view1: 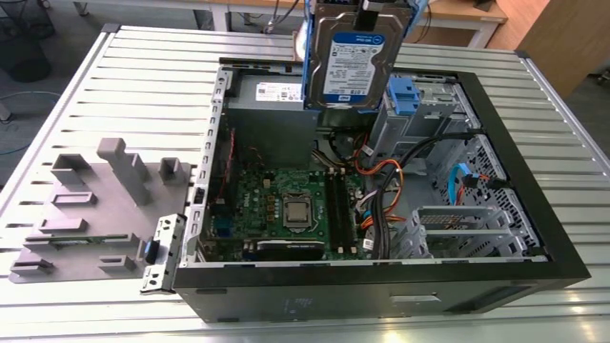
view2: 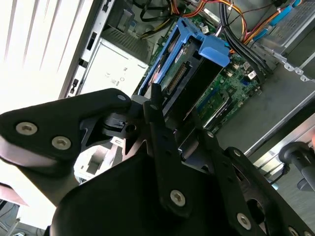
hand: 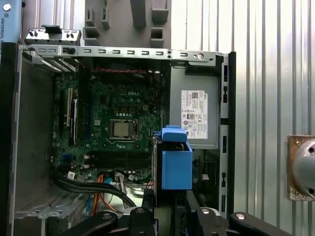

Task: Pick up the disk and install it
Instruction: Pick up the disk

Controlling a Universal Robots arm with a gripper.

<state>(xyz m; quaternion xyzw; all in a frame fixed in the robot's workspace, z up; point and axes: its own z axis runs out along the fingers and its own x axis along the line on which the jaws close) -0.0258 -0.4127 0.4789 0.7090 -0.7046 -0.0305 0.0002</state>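
The gripper (view1: 367, 13) is clamped on the disk (view1: 351, 61) and holds it by its top end. The disk hangs upright in the air. Its flat face has a blue and white label (view1: 355, 68) with rows of small print. Blue plastic rails run along its sides.

In the second wrist view the black fingers (view2: 156, 118) press on the disk's end, one on each side, so the disk sits right between them and sticks out past them. Its blue handle (view2: 212, 46) is at the far tip.

Under the disk is the open computer case (view1: 381, 289) - the disk is above the far end of it and does not touch it. Just below the disk is the grey power box (view1: 271, 107) with a white sticker (view1: 281, 91) full of tiny print and marks. Next to it, inside the case, stands an empty blue bracket (view1: 402, 96).

Lower down lies the green board (view1: 276, 196) with a square silver chip (view1: 297, 211) in the middle. Orange and black cables (view1: 381, 175) curl beside it.

The case lies on a table (view1: 96, 314) made of long metal slats. On the exterior view's left sits a grey plastic tray (view1: 91, 207) with blocks sticking up - it is just beside the case.
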